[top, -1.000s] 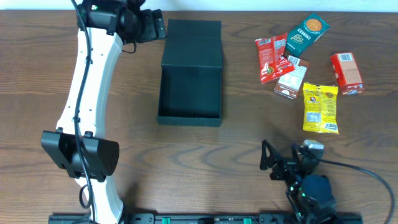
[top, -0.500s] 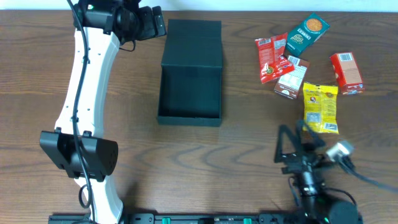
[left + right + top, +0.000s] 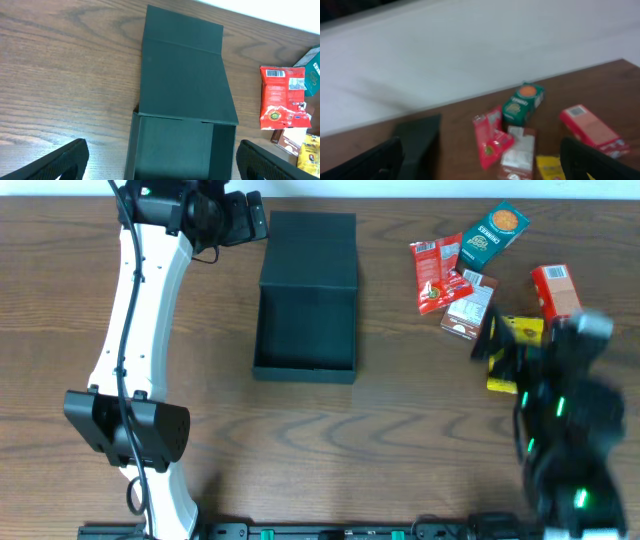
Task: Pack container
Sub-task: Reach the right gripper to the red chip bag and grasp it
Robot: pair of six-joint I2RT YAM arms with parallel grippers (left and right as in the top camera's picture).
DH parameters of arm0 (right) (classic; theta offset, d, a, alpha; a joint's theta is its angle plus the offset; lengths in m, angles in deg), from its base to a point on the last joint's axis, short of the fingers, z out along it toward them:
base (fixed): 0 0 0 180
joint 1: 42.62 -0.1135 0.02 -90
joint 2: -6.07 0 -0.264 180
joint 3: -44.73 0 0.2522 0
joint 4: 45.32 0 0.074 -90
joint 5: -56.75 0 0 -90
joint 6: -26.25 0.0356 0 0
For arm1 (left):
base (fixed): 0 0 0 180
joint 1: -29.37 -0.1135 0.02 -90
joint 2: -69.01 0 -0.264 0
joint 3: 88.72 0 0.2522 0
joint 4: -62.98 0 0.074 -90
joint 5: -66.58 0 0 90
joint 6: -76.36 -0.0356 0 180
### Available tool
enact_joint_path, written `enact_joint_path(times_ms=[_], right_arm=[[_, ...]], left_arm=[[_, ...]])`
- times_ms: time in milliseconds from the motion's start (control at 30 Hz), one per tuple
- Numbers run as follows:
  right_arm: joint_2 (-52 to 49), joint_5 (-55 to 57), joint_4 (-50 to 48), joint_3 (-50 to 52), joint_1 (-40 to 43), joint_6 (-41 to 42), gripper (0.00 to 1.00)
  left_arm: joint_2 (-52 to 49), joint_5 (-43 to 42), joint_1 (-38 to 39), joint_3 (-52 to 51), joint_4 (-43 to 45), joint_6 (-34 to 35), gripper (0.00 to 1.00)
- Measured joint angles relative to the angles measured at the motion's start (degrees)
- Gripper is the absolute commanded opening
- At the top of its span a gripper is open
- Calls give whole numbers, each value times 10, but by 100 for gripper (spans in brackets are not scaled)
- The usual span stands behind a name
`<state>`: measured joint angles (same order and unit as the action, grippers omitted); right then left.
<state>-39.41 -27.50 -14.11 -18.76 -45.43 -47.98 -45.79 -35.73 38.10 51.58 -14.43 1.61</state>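
The container (image 3: 305, 320), a dark teal-black box, stands open on the table with its flap lid (image 3: 308, 248) folded back on the far side. It is empty. In the left wrist view the container (image 3: 182, 145) lies below my open, empty left gripper (image 3: 161, 152). In the overhead view my left gripper (image 3: 260, 216) hovers by the lid's far left corner. My right gripper (image 3: 500, 348) is blurred and sits over the yellow packet (image 3: 520, 328). In the right wrist view the right gripper (image 3: 480, 157) is open and empty, with the container (image 3: 417, 140) at lower left.
Snacks lie at the right: a red packet (image 3: 432, 272), a green packet (image 3: 494, 232), a brown-and-white packet (image 3: 468, 305) and a small red carton (image 3: 553, 285). The right wrist view shows the red packet (image 3: 490, 137), green packet (image 3: 522, 102) and red carton (image 3: 590, 127).
My right arm has swung from the table's front edge up to the snacks at the right and now covers part of the yellow packet. The left arm and the container have not moved.
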Motion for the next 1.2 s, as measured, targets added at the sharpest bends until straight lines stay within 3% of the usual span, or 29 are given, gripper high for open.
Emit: enact_joint_path(times_ms=[267, 567, 800, 1200], right_arm=[[-374, -62, 103, -289, 61, -31, 99], [-724, -74, 172, -593, 66, 63, 99], [-885, -57, 148, -714, 66, 120, 99], [-985, -90, -10, -728, 85, 137, 99]], left_arm=[[0, 2, 0, 0, -9, -1, 95], [0, 5, 0, 0, -16, -1, 96], [0, 8, 0, 0, -21, -1, 95], [0, 29, 0, 0, -34, -1, 95]])
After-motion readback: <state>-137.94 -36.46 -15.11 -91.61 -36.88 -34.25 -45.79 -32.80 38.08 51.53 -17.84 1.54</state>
